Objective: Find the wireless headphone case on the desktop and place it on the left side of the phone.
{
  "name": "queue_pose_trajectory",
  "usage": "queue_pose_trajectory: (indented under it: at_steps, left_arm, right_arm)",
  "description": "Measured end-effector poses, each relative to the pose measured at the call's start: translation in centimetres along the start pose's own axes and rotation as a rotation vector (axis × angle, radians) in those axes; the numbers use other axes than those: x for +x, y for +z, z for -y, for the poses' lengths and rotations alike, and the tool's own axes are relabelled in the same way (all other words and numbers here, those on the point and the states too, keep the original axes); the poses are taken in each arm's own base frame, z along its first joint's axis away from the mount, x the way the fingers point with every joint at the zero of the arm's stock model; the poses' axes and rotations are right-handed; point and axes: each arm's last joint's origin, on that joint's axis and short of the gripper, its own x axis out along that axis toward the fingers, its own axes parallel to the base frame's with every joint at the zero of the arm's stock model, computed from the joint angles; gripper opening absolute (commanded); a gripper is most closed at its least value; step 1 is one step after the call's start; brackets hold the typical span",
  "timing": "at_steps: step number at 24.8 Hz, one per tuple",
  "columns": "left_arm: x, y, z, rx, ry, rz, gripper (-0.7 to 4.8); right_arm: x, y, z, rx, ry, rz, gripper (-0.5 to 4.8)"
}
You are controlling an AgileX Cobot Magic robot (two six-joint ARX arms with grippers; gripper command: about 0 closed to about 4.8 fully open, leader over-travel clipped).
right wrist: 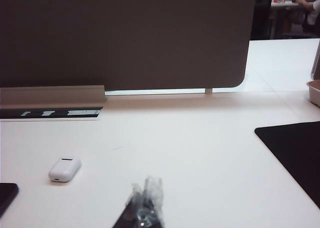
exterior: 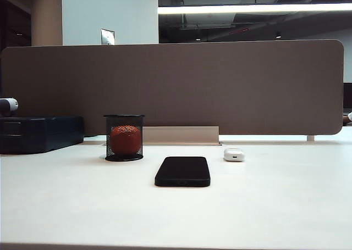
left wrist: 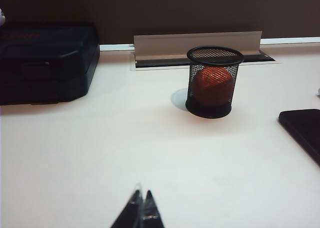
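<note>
Both pairs of fingers are pressed together with nothing between them: the left gripper [left wrist: 141,210] shows its dark tips meeting in a point above bare tabletop, and the right gripper [right wrist: 146,203] shows its tips closed too, wrapped in clear crinkled film, hovering over open surface and touching nothing. Neither arm appears in the exterior view. Going down in size, the desktop [exterior: 275,206] is a broad white matte surface, backed by a long brown-grey divider panel [exterior: 176,85]. At the far left sits a dark blue box [exterior: 38,133] against that panel. In the right wrist view a black mat [right wrist: 295,153] lies off to one side, well apart from the gripper. The phone [exterior: 182,171] lies flat, face dark and glossy, near the middle of the desktop. Behind it and to its left stands a black mesh cup [exterior: 124,138] holding an orange ball [exterior: 125,139]. Smallest is the wireless headphone case [exterior: 234,155], white and rounded, resting on the desktop just beyond the phone's far right corner, close to it but not touching.
</note>
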Motion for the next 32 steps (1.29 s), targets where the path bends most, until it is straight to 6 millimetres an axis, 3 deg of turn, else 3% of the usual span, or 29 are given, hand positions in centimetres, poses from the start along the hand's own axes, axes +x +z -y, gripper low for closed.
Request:
queue_pose_trajectory:
  at_steps: [9,12,17,24,32]
  left_arm:
    - [0.0,0.0,0.0,0.0,-0.008,0.001,-0.05]
    - [0.0,0.0,0.0,0.0,-0.008,0.001,-0.05]
    - [0.0,0.0,0.1,0.0,-0.021,0.001,-0.05]
    - [0.0,0.0,0.1,0.0,-0.022,0.001,-0.05]
    - [0.0,0.0,0.1,0.0,-0.022,0.001,-0.05]
  right_arm:
    - [-3.6,7.2,-0.7,-0.007,0.003,0.091,-0.05]
    - [-5.2,11.2,-1.0,-0.005,-0.001,0.074,-0.05]
    - [-6.1,17.3,-1.4,0.002,0.008,-0.032,-0.05]
    - [-5.7,22.2,-1.9,0.016,0.073,-0.133,-0.05]
    - [-5.2,25.2,-2.2,0.039,0.14,-0.249,-0.05]
